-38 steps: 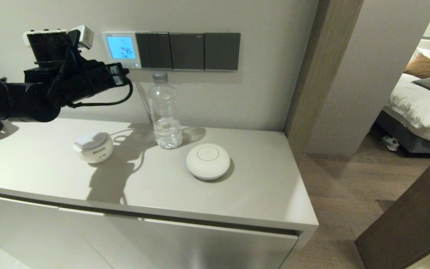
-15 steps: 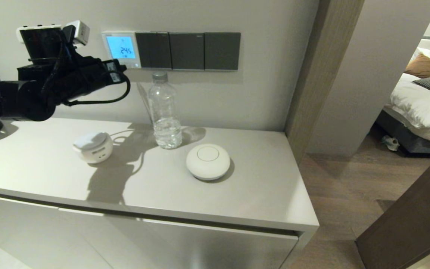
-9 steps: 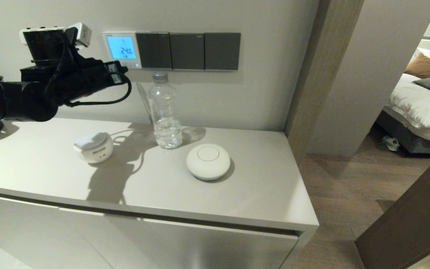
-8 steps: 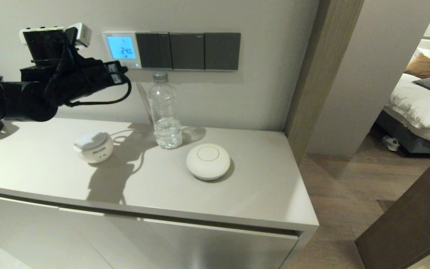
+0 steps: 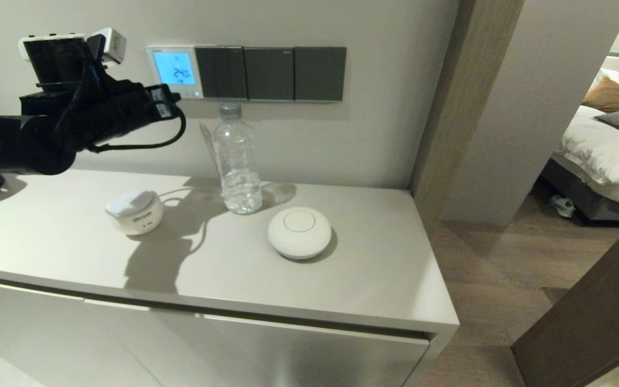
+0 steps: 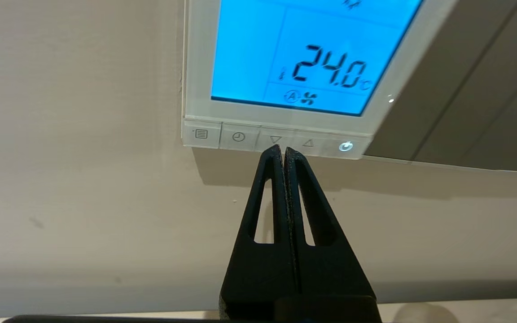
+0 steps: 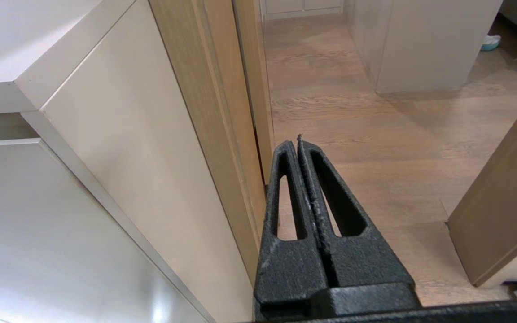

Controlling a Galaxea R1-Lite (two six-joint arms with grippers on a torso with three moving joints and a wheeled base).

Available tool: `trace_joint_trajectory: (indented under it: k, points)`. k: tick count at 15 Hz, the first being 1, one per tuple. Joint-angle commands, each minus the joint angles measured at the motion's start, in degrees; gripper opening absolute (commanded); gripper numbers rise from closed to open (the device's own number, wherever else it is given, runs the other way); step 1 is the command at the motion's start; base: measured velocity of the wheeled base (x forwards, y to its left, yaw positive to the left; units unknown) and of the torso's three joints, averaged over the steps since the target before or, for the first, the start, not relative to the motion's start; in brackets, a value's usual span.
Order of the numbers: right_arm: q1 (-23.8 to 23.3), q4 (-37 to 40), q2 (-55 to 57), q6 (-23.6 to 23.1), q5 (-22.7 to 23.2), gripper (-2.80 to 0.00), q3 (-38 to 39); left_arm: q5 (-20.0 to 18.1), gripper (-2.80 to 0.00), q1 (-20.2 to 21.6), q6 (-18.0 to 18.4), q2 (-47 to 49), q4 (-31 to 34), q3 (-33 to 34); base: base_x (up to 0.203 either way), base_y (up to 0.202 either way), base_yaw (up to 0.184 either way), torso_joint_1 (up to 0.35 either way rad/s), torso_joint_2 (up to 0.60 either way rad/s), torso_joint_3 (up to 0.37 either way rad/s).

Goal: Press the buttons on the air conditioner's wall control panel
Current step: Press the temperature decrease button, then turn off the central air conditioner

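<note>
The white-framed wall control panel (image 5: 175, 71) hangs on the wall at the left end of a row of plates, and its blue screen (image 6: 312, 58) reads 24.0. A row of small pale buttons (image 6: 238, 137) runs along its bottom strip. My left gripper (image 5: 176, 98) is shut and empty. In the left wrist view its tip (image 6: 283, 150) lies at the lower edge of the strip, between the down-arrow button (image 6: 273, 138) and the up-arrow button (image 6: 308, 143). My right gripper (image 7: 297, 142) is shut and empty, parked low beside the cabinet over the wooden floor.
Dark grey switch plates (image 5: 271, 73) sit right of the panel. On the cabinet top (image 5: 384, 279) stand a clear water bottle (image 5: 238, 161), a small white device (image 5: 134, 211) and a round white puck (image 5: 299, 233). A doorway opens to the right.
The screen's reading dropped from 24.5 to 24.0. My left gripper moved in towards the panel's bottom strip, then drew back a little to the left. The right arm has not moved.
</note>
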Motion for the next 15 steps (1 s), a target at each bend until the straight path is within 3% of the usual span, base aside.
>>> trace_joint_trajectory:
  k: [1,10,12,15]
  points:
    - [0.02,-0.02,0.0,-0.02,-0.01,-2.8,0.18,-0.07,-2.8,-0.01,-0.08,-2.58,-0.13,1.29,0.0,0.0,0.0,0.0,0.0,0.0]
    - [0.02,-0.02,0.0,-0.07,-0.01,-2.8,0.18,0.2,-2.8,0.14,0.12,-12.8,-0.17,10.94,0.0,0.0,0.0,0.0,0.0,0.0]
    - [0.02,-0.02,0.0,0.0,-0.01,-2.8,0.18,0.16,-2.8,1.25,0.91,-18.6,-0.22,16.26,0.0,0.0,0.0,0.0,0.0,0.0]
    - [0.02,-0.02,0.0,0.02,-0.01,-2.8,0.18,-0.12,-2.8,4.17,2.88,-26.86,-3.36,30.95,0.0,0.0,0.0,0.0,0.0,0.0]
